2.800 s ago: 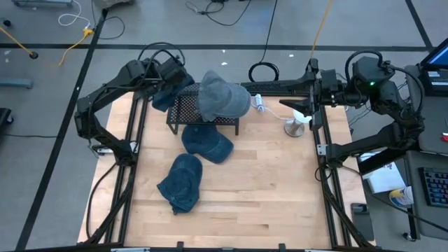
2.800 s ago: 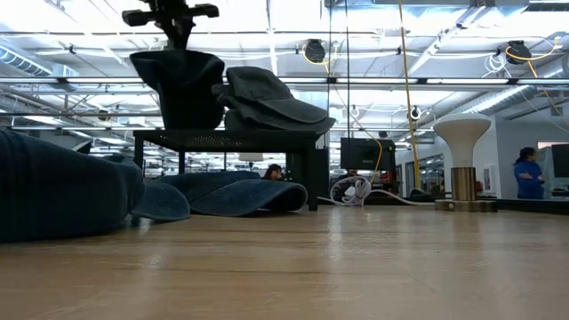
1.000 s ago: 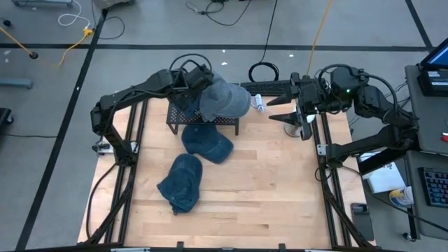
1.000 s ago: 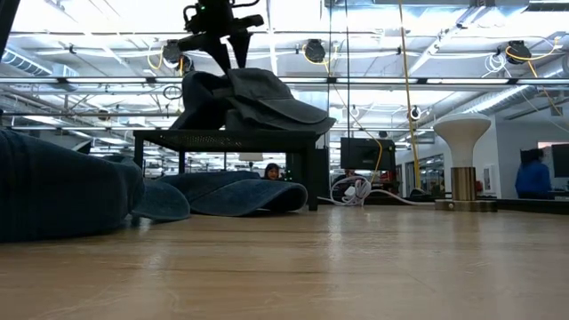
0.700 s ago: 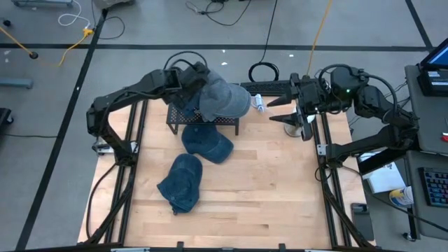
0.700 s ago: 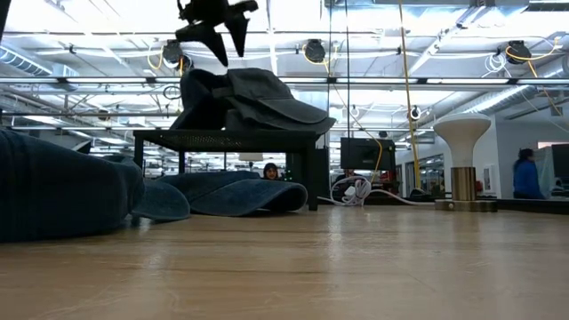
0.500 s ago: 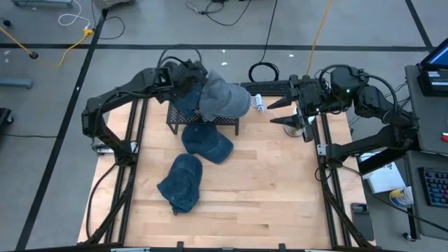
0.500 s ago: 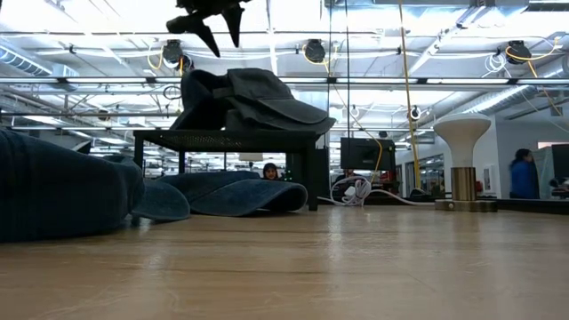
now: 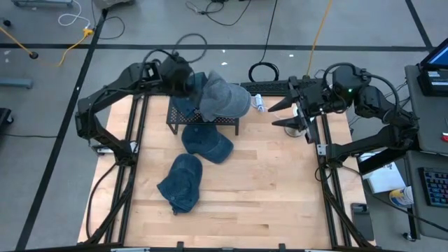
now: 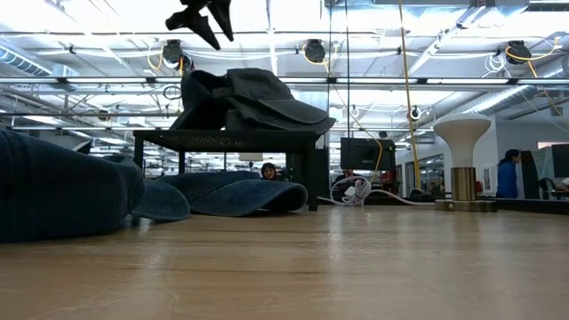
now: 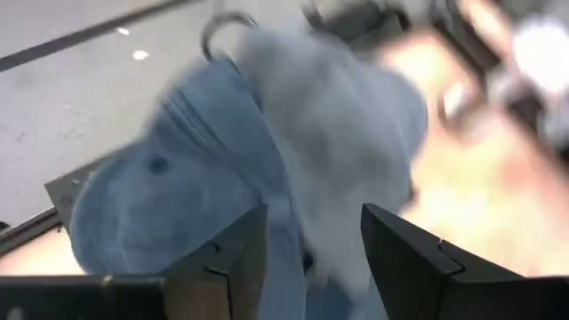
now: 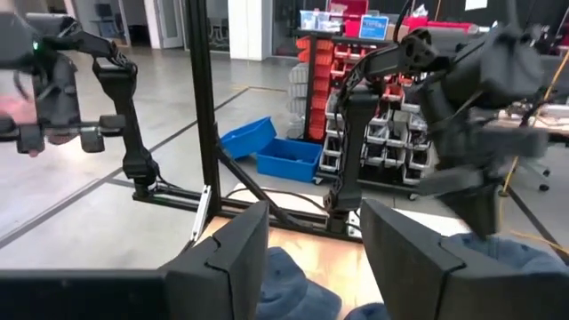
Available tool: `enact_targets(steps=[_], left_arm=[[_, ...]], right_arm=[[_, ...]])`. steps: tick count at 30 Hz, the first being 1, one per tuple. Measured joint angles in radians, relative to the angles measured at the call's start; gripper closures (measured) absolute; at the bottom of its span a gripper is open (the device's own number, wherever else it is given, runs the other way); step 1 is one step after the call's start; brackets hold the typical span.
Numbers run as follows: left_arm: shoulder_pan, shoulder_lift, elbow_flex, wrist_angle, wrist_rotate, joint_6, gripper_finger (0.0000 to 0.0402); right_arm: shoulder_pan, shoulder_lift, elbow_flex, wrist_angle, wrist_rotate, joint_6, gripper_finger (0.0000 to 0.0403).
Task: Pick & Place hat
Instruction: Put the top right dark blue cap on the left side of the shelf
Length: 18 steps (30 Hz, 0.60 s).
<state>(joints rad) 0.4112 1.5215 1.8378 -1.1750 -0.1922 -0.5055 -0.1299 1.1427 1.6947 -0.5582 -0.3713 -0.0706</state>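
We see four hats on the wooden table. Two of them sit on a small black mesh stand near the table's far edge: a grey hat on the stand's right part, and a blue hat tucked against its left side, the two touching. In the low view they form one dark heap on the stand, the grey hat overlapping the blue one.

Our left claw hangs above the stand's far left corner, over the blue hat. From the left wrist view its fingers stand apart with nothing between them, the blue hat and grey hat lying below. In the low view the claw is well clear of the heap.

A third blue hat lies on the table just in front of the stand, partly under it, and a fourth lies nearer the front, left of centre.

Our right claw waits at the table's far right edge, fingers spread and empty, beside a small white pedestal.
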Motion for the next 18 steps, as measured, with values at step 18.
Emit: enact_targets(steps=[18], left_arm=[[-0.379, -0.025, -0.006, -0.396, -0.424, 0.176, 0.0239]], right_arm=[[0.001, 0.046, 0.000, 0.035, 0.111, 0.027, 0.0231]])
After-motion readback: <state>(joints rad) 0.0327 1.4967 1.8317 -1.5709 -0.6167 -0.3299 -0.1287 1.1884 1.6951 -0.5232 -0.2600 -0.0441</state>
